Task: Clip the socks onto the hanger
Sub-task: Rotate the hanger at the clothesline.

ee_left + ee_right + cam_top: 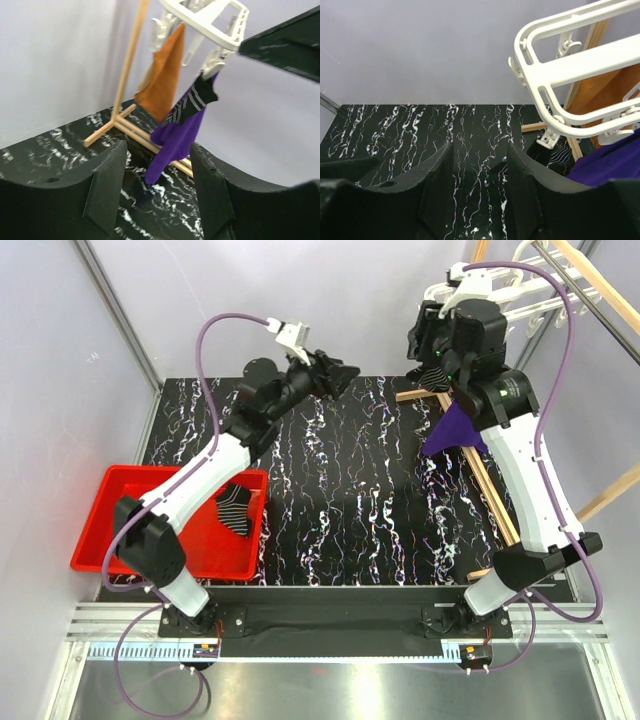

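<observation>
table (340,490) of black marbled top spreads under both my arms, with the wooden rack (497,508) standing along its right side and a red bin (100,530) at its near left corner. a purple cloth (177,137) and an orange cloth (162,80) hang below the white hanger (570,65), which sits high at the far right.

my right gripper (480,150) is raised at the far right, fingers spread apart with nothing between them. the hanger's frame is just beside it, above and to the right of my fingertips, not touching.

my left gripper (157,147) is lifted over the far middle of the table and faces right, also wide open and empty. beyond it, apart from my fingers, the clipped sock (192,102) dangles from a corner clip of the hanger in front of the purple cloth.

the loose sock (238,508) lies in the red bin by its right wall, well apart from both grippers.
</observation>
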You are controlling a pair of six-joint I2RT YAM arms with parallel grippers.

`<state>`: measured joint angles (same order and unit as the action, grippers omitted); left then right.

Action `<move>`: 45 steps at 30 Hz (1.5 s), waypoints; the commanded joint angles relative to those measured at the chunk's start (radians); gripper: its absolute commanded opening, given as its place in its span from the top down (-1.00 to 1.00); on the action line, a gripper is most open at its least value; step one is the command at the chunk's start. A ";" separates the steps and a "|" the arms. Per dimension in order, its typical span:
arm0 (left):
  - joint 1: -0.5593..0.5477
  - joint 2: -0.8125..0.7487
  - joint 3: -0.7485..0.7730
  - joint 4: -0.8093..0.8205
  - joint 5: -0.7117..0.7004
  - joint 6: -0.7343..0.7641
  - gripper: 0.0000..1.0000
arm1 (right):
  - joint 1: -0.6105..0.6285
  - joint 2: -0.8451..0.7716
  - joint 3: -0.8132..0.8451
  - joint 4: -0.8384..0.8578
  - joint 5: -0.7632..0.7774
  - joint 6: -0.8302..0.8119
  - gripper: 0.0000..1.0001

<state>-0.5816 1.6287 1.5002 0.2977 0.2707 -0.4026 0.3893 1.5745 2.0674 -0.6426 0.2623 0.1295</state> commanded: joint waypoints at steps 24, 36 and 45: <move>0.193 -0.222 -0.143 0.020 0.027 0.027 -0.20 | 0.146 0.414 0.290 0.253 0.678 -0.240 -0.47; 0.220 -0.222 -0.155 0.043 0.055 -0.004 -0.20 | 0.141 0.435 0.252 0.494 0.752 -0.438 -0.65; 0.226 -0.224 -0.159 0.052 0.064 -0.012 -0.21 | 0.126 0.441 0.244 0.443 0.741 -0.337 -0.48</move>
<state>-0.3664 1.4178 1.3476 0.2871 0.3077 -0.4053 0.5243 2.0338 2.3032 -0.2241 0.9771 -0.2592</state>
